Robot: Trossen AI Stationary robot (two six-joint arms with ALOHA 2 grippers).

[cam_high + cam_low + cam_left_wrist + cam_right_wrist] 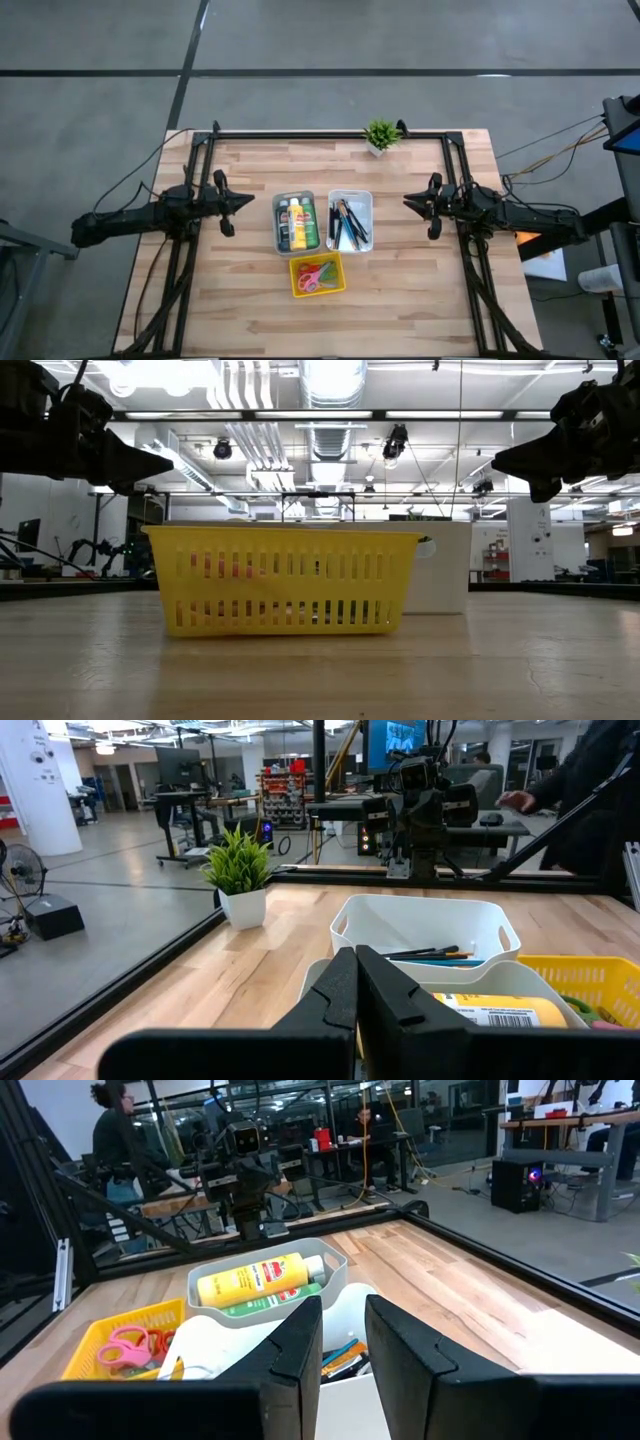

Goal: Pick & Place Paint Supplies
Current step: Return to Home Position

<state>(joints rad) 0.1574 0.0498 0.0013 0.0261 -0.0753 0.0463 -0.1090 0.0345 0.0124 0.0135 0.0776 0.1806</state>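
Left hand: my left hand is pressed together, the two fingers meeting with no gap. It holds nothing and hangs above the tabletop, near the grey bin but not touching it.
Right hand: my right hand is slightly spread, with a narrow gap showing between the fingers. It is empty and hangs above the tabletop just beside the white bin, clear of it.
Paint bottles: three lie side by side in the grey bin, the dark bottle, the yellow bottle and the green bottle.
Brushes and pencils: a loose bundle of brushes and pencils lies in the white bin, just to the right of the grey one.
Yellow bin: the yellow bin sits at the near side of the two others and holds scissors with pink, red and green handles.
Potted plant: the potted plant stands upright at the far edge of the tabletop, well apart from the bins.
Tabletop: pale wooden planks inside a dark metal frame.
Room: a workshop with grey floor, ceiling ducts and strip lights. There are desks and equipment beyond the tabletop. A person in dark clothes stands past one side, and a person's hand shows past the other.
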